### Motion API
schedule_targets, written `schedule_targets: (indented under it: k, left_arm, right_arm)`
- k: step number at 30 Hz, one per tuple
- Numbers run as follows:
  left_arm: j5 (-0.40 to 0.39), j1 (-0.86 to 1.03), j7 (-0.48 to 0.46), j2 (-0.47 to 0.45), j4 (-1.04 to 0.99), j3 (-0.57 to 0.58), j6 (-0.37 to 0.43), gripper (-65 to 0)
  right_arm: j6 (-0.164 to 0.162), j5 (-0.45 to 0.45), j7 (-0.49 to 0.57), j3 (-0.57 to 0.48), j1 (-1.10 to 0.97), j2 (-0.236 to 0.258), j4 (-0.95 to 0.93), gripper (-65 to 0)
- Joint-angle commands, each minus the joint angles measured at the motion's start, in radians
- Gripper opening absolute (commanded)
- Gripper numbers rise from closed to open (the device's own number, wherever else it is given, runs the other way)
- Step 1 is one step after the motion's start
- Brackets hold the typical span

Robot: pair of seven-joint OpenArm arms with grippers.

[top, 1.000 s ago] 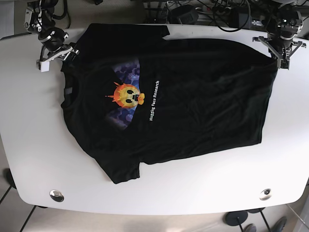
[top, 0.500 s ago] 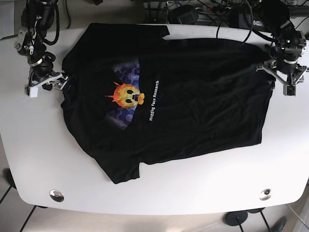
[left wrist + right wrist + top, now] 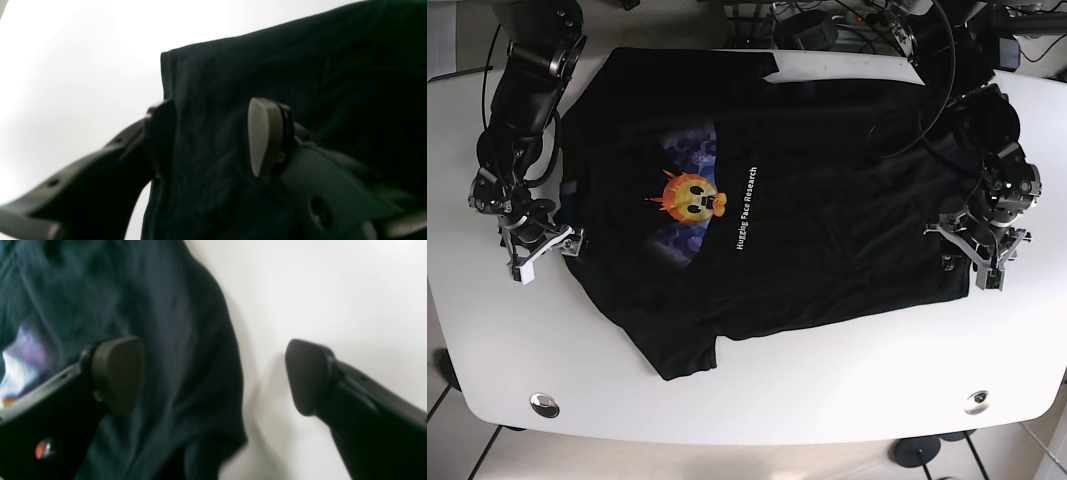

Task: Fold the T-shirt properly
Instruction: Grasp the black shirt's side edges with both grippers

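Observation:
A black T-shirt [image 3: 827, 200] with an orange face print [image 3: 692, 197] lies flat on the white table [image 3: 827, 390], collar to the left and hem to the right. My right gripper [image 3: 539, 248] is open at the shirt's collar-side edge. In the right wrist view [image 3: 213, 376] one finger is over the cloth [image 3: 166, 323] and the other over bare table. My left gripper [image 3: 977, 260] is open at the hem near its front corner. In the left wrist view [image 3: 210, 136] its fingers straddle the shirt's edge [image 3: 300, 66].
Cables and equipment [image 3: 847, 25] crowd the table's back edge. Two metal grommets [image 3: 544, 404] [image 3: 976, 402] sit near the front corners. The shirt's near sleeve [image 3: 682, 355] points toward the front edge.
Both arms have moved from the back corners of the shirt toward the front along its left and right edges. Both grippers have opened. The shirt has not moved.

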Motion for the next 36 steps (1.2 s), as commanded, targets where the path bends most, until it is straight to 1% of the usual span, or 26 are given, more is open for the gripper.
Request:
schedule_targets:
  k: [1, 2, 4, 5, 7, 8, 9, 12, 14, 15, 16, 17, 18, 19, 20, 22, 24, 27, 29, 32, 34, 36]
  left_arm:
    - [-0.01, -0.037, -0.024, -0.016, -0.002, 0.025, 0.003, -33.2]
    - [-0.01, -0.037, -0.024, -0.016, -0.002, 0.029, 0.003, -33.2]
    - [-0.01, -0.048, -0.024, -0.016, -0.011, 0.029, 0.006, -33.2]
    - [-0.01, -0.06, -0.024, -0.016, -0.024, 0.029, 0.023, -33.2]
    - [-0.01, -0.095, -0.025, -0.016, -0.085, 0.031, 0.112, -33.2]
    - [-0.01, -0.115, -0.044, -0.028, -0.119, 0.031, 0.156, -33.2]
    - [-0.01, -0.127, -0.09, -0.043, -0.154, 0.046, 0.178, -33.1]
    - [-0.012, -0.141, -0.176, -0.08, -0.231, 0.109, 0.224, -32.2]
    - [-0.012, -0.18, -0.187, -0.089, -0.306, 0.126, 0.245, -27.4]
    - [-0.012, -0.203, -0.188, -0.091, -0.352, 0.126, 0.245, -25.1]
    - [-0.014, -0.238, -0.193, -0.091, -0.426, 0.126, 0.245, -23.1]
    - [-0.014, -0.258, -0.205, -0.094, -0.472, 0.126, 0.245, -22.6]
    - [-0.014, -0.278, -0.234, -0.115, -0.535, 0.129, 0.245, -22.5]
    - [-0.014, -0.284, -0.262, -0.123, -0.582, 0.13, 0.245, -22.4]
    - [-0.014, -0.299, -0.305, -0.126, -0.64, 0.13, 0.245, -22.4]
    - [-0.014, -0.312, -0.352, -0.132, -0.696, 0.13, 0.245, -22.4]
    - [-0.014, -0.316, -0.383, -0.175, -0.751, 0.13, 0.245, -22.4]
    - [-0.015, -0.318, -0.423, -0.203, -0.798, 0.13, 0.244, -22.4]
    - [-0.015, -0.318, -0.432, -0.221, -0.814, 0.13, 0.238, -22.4]
    - [-0.014, -0.318, -0.432, -0.226, -0.857, 0.132, 0.101, -22.4]
    - [-0.014, -0.318, -0.432, -0.226, -0.875, 0.16, 0.041, -22.4]
    - [-0.017, -0.318, -0.434, -0.226, -0.9, 0.215, 0.011, -22.4]
  right_arm:
    - [0.005, -0.009, 0.003, 0.001, 0.04, -0.007, -0.049, 0.0]
    - [0.005, -0.005, 0.003, 0.001, 0.04, -0.012, -0.059, 0.0]
    - [0.005, -0.012, 0.005, 0.001, 0.045, -0.044, -0.059, 0.0]
    - [0.005, -0.012, 0.005, 0.001, 0.054, -0.055, -0.059, 0.0]
    - [0.005, -0.012, 0.005, 0.001, 0.057, -0.073, -0.059, 0.0]
    - [0.005, -0.012, 0.005, 0.001, 0.057, -0.082, -0.059, 0.0]
    - [0.005, -0.012, 0.005, 0.001, 0.06, -0.093, -0.059, -3.2]
    - [0.005, -0.014, 0.005, 0.001, 0.062, -0.101, -0.063, -14.1]
    - [0.002, -0.014, 0.017, 0.001, 0.062, -0.102, -0.063, -23.1]
    - [0.0, -0.014, 0.038, 0.001, 0.062, -0.107, -0.063, -29.3]
    - [-0.004, -0.014, 0.068, 0.001, 0.062, -0.11, -0.063, -40.0]
    - [-0.006, -0.014, 0.083, 0.001, 0.062, -0.111, -0.064, -47.2]
    - [-0.006, -0.014, 0.091, 0.001, 0.062, -0.111, -0.064, -56.6]
    - [-0.006, -0.014, 0.089, 0.001, 0.062, -0.111, -0.064, -61.5]
    - [-0.006, -0.014, 0.089, 0.001, 0.062, -0.113, -0.064, -62.8]
    - [-0.006, -0.014, 0.089, 0.001, 0.062, -0.113, -0.064, -62.3]
    - [-0.006, -0.014, 0.089, 0.001, 0.062, -0.113, -0.064, -62.3]
    - [-0.006, -0.014, 0.091, 0.001, 0.062, -0.113, -0.064, -62.3]
    - [-0.006, -0.014, 0.091, 0.001, 0.062, -0.113, -0.064, -62.3]
    - [-0.006, -0.014, 0.091, 0.001, 0.062, -0.113, -0.064, -62.3]
    - [-0.006, -0.009, 0.091, 0.001, 0.06, -0.113, -0.064, -62.3]
    - [-0.006, -0.009, 0.092, 0.001, 0.059, -0.113, -0.064, -62.3]
